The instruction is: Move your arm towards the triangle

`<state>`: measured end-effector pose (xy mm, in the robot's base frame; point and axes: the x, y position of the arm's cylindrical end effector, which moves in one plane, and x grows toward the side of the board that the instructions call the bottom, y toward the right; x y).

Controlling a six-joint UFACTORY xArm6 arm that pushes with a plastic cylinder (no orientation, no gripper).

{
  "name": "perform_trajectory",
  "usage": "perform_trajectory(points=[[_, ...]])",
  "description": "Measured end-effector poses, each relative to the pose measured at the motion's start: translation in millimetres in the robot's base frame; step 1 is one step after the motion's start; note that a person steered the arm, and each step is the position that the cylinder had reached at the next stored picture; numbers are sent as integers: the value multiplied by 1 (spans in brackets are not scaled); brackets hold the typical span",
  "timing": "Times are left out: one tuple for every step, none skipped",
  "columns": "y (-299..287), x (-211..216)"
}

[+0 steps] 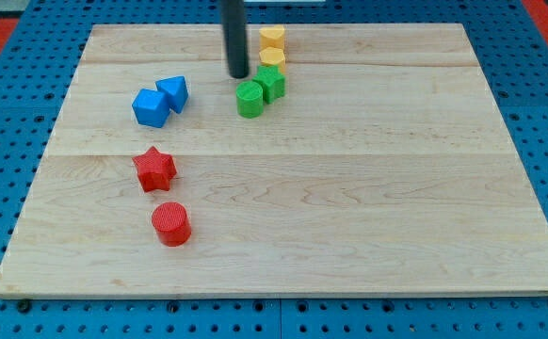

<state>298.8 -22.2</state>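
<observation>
you are looking at my tip [238, 75], which has no pincer to report, standing just behind and slightly left of the green cylinder [250, 99], while the blue triangle [173, 92] is sitting further left, not yet reached.

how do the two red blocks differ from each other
The red star block has pointed arms around its outline, while the red cylinder block is round with a flat circular top. The star sits nearer the view's top, the cylinder nearer the view's bottom and slightly to the view's right. They stand apart, not touching. Both are red, rest on the wooden board, and lie far from my tip.
</observation>
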Motion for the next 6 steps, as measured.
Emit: perform_trajectory(points=[[50,45],[103,92],[95,113],[32,48],[-24,15],[-61,38]])
